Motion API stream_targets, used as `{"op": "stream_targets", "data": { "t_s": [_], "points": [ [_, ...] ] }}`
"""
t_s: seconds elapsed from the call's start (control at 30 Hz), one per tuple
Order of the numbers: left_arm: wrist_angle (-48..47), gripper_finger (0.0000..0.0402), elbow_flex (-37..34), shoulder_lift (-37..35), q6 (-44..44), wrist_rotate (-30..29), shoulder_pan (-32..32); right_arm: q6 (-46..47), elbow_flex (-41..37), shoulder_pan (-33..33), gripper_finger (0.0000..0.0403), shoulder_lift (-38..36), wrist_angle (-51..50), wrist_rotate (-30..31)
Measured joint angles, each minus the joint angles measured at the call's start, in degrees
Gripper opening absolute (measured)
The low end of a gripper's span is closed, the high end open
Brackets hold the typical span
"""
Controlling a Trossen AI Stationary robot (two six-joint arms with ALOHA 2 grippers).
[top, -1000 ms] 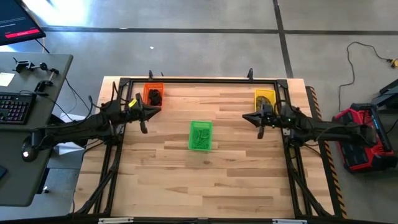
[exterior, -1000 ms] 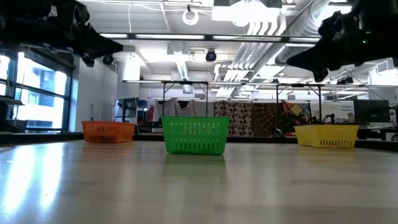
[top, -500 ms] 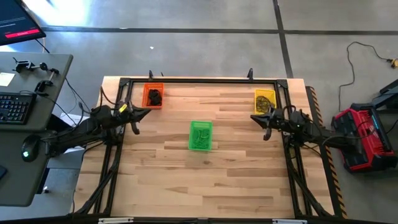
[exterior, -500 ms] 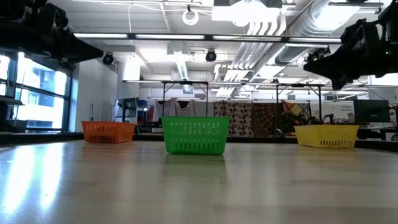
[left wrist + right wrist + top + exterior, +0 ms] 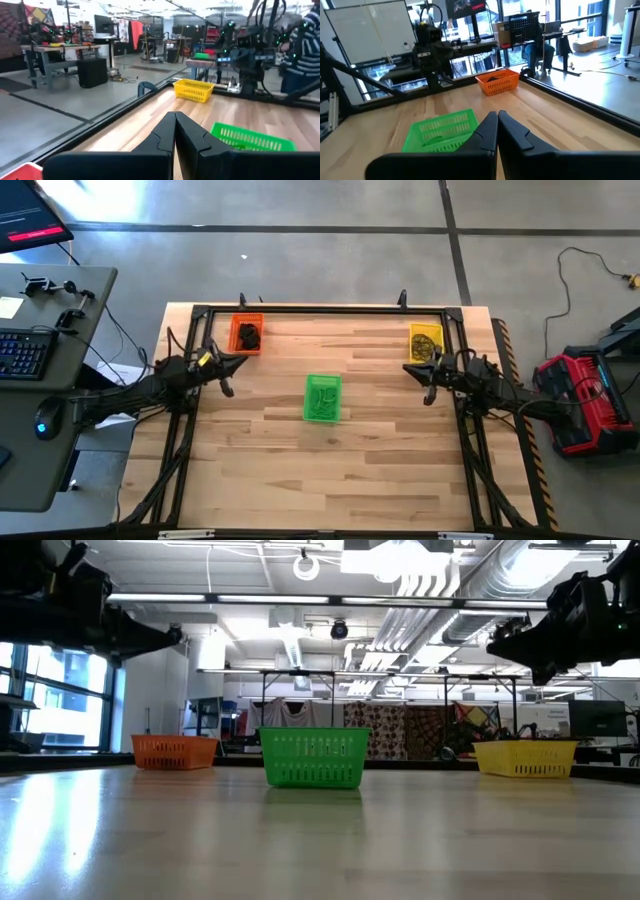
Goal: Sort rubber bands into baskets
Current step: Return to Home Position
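Note:
Three baskets stand on the wooden table: an orange one (image 5: pixel 246 334) at the far left holding dark rubber bands (image 5: pixel 249 336), a green one (image 5: pixel 322 397) in the middle holding green bands, and a yellow one (image 5: pixel 426 340) at the far right with bands inside. My left gripper (image 5: pixel 226 372) is shut and holds nothing, level above the table's left edge, near the orange basket. My right gripper (image 5: pixel 420 374) is shut and holds nothing, level above the right edge, just near of the yellow basket. The wrist views show each pair of fingers (image 5: pixel 175 131) (image 5: pixel 497 127) closed together.
A black metal frame (image 5: pixel 320 309) runs along the table's far and side edges. A desk with a keyboard (image 5: pixel 22 352) stands left of the table, a red machine (image 5: pixel 585 395) right of it. Bare tabletop lies on the near half.
Both arms have drawn back toward their own sides of the table and sunk lower. My left gripper went toward the left edge, away from the orange basket. My right gripper went toward the right edge, then kept still. Both stayed shut.

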Motion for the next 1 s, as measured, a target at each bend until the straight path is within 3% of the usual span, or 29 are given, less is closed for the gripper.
{"op": "stream_targets", "data": {
  "t_s": [0.23, 0.43, 1.0],
  "points": [
    [-0.27, 0.0000, 0.02, 2.16, -2.15, 1.31, 0.02, -4.35, 0.00, 0.00, 0.0000, 2.03, -0.02, 0.31],
    [-0.15, 0.0000, 0.02, 5.13, -2.75, 0.61, 0.02, -1.36, 0.00, 0.00, 0.0000, 2.03, -0.04, 0.43],
    [-0.11, 0.0000, 0.02, 5.18, -6.20, 1.06, 0.02, -1.99, -0.02, 0.00, 0.0000, 2.03, -0.07, 0.49]
  ]
}}
